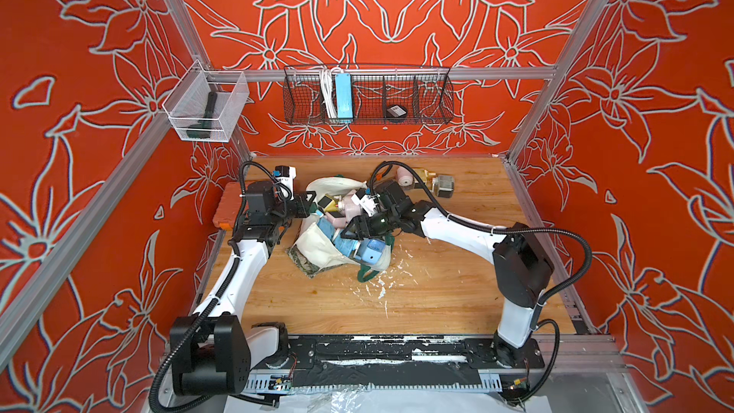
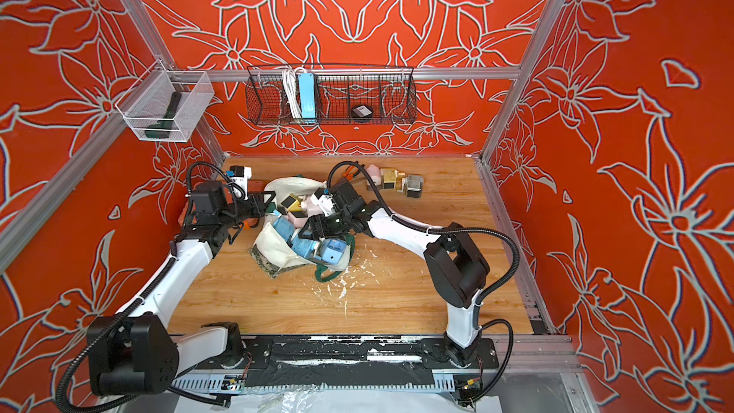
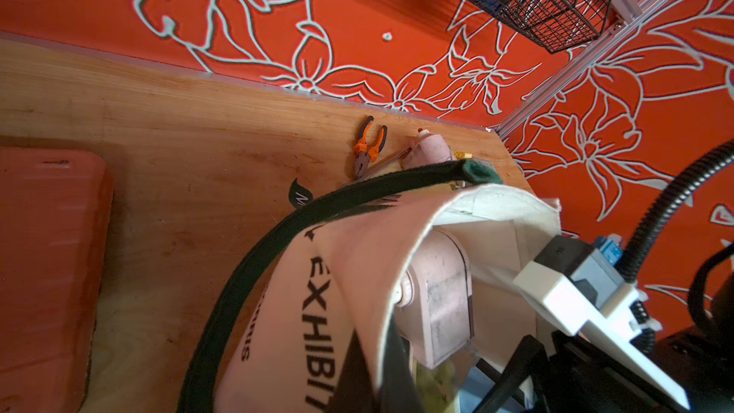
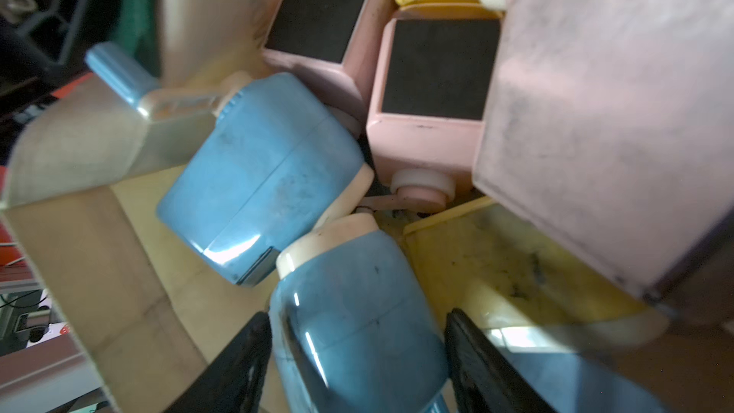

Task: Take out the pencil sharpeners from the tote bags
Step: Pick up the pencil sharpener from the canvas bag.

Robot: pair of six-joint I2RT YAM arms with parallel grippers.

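One tote bag (image 1: 315, 242) lies slumped in the middle of the desk (image 1: 397, 303), toward the far side, its mouth gaping. Three pencil sharpeners are already out, in a row near the far right corner: a pink one (image 1: 406, 176), a yellow one (image 1: 422, 174) and a grey one (image 1: 444, 183), each touching the next. The right wrist view shows eight more packed in the bag: three blue, three pink and two yellow. One pair of orange-handled pliers (image 3: 369, 148) lies by the far edge. One orange tool case (image 1: 226, 204) sits against the left edge.

The left arm runs up the left side from its near base, wrist turned inward. The left pincer (image 1: 308, 202) is clenched at the bag's rim, with canvas and a green strap (image 3: 278, 232) drawn up around it.

The right arm stands upright at its near base, its forearm stretched toward the middle and its wrist tipped down into the bag. The right pincer (image 4: 357, 313) has its jaws apart, one on each flank of a blue sharpener (image 4: 357, 351). Whether they press on it cannot be told. The other two blue sharpeners lie one on each side of it.

The near half of the desk is bare wood with white flecks. More open wood lies between the bag and the right wall.
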